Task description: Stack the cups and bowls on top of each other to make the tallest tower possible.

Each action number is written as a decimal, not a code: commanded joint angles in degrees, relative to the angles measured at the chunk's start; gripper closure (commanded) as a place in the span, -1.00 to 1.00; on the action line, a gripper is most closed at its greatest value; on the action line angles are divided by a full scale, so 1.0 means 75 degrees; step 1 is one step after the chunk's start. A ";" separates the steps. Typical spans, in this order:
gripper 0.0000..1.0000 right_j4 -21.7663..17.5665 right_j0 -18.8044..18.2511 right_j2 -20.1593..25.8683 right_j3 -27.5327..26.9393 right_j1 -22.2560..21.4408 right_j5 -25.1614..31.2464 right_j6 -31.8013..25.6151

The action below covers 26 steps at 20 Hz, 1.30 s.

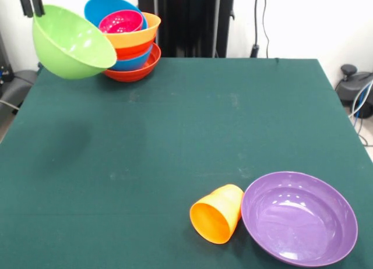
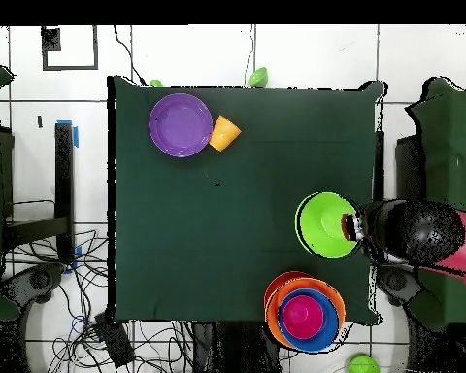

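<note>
No writing is legible in the front view. The tool (image 1: 30,6) grips the green bowl's (image 1: 71,42) rim, holding it tilted in the air beside the tower (image 1: 129,45); the orange cup (image 1: 217,213) lies touching the purple bowl (image 1: 299,218) on the counter (image 1: 175,129). Overhead, the arm (image 2: 416,233) reaches over the counter's edge, green bowl beyond the tool.
</note>
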 commanded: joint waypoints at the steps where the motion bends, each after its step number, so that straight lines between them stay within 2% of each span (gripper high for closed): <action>1: 1.00 0.0295 0.0421 -0.0151 0.0628 -0.0428 0.0596 0.0507; 10: 1.00 0.0591 0.0630 -0.0274 0.0796 -0.0761 0.0713 0.0635; 14: 1.00 0.0793 0.0414 -0.0319 0.1122 -0.1147 0.0917 0.0242; 17: 1.00 0.1018 0.0185 -0.0421 0.1609 -0.1468 0.0797 0.0090; 21: 1.00 0.1426 -0.0099 -0.0543 0.2572 -0.2225 0.0491 -0.0311; 26: 1.00 0.1738 -0.0115 -0.0741 0.3406 -0.3158 0.0339 -0.0614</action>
